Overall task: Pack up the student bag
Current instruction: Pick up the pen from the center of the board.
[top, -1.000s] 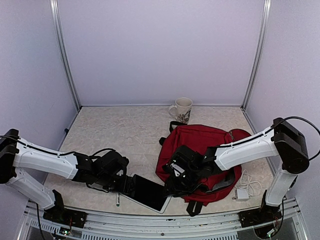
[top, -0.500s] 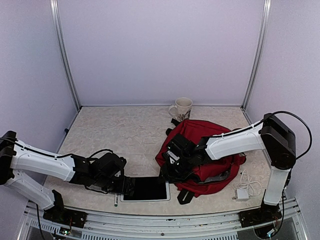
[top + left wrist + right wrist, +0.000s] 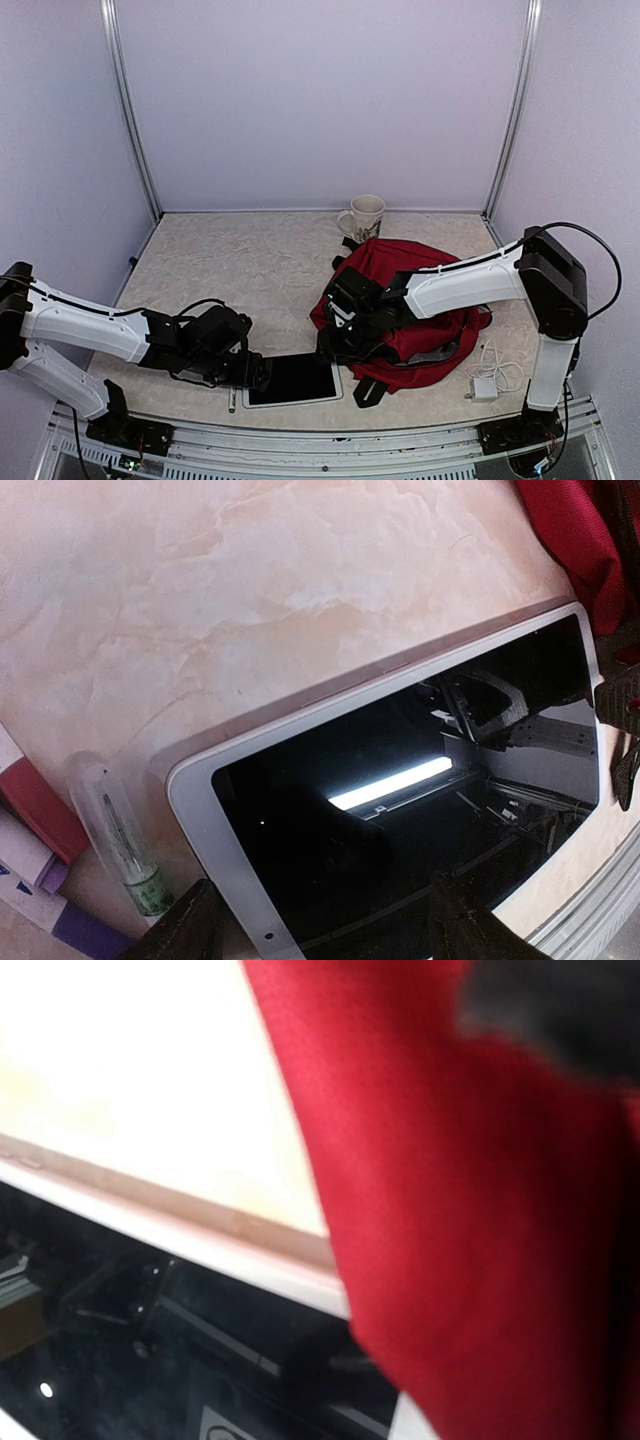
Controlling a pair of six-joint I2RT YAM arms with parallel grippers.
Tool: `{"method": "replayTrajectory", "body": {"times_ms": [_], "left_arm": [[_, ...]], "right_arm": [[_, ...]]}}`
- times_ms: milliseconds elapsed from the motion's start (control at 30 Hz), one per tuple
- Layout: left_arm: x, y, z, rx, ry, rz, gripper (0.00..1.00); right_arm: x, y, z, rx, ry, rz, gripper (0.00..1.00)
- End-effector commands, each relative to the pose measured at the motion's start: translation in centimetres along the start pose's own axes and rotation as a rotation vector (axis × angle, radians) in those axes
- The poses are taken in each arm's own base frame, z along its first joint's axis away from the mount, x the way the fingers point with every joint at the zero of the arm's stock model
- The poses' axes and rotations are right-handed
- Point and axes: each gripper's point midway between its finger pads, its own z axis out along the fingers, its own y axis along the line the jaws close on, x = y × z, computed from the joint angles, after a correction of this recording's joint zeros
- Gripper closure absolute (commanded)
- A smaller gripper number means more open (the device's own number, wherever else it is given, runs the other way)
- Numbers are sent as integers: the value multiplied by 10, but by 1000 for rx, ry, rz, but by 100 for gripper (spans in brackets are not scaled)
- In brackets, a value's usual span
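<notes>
Student bag (image 3: 420, 300): dark red, slumped on table (image 3: 250, 260) right of centre, mug (image 3: 364, 218) just behind it. Right gripper (image 3: 335, 330) buried in bag's left edge, fabric bunched round it; jaw state can't tell, red cloth covers right half of right wrist cam. Left gripper (image 3: 252, 375) low at near edge, jaws apart astride left end of white-framed tablet (image 3: 400, 810); not gripping it. Tablet's right end next to bag. Pen (image 3: 125, 855) beside tablet. White charger + cable (image 3: 488, 380) right of bag.

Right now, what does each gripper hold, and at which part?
The left gripper holds nothing; its open jaws are at the tablet's left end. The right gripper is pressed into the student bag; whether it grips the fabric cannot be told.
</notes>
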Motion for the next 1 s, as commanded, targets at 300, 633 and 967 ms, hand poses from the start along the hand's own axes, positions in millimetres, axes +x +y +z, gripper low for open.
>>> {"method": "replayTrajectory", "body": {"times_ms": [300, 633, 967], "left_arm": [[25, -28, 18, 140, 102, 37, 31], [0, -54, 32, 176, 63, 81, 31], [-24, -79, 59, 205, 68, 119, 32]], "right_arm": [[-40, 149, -87, -406, -272, -270, 48], [-38, 126, -90, -353, -280, -225, 48], [-38, 50, -100, -247, -303, -137, 46]]}}
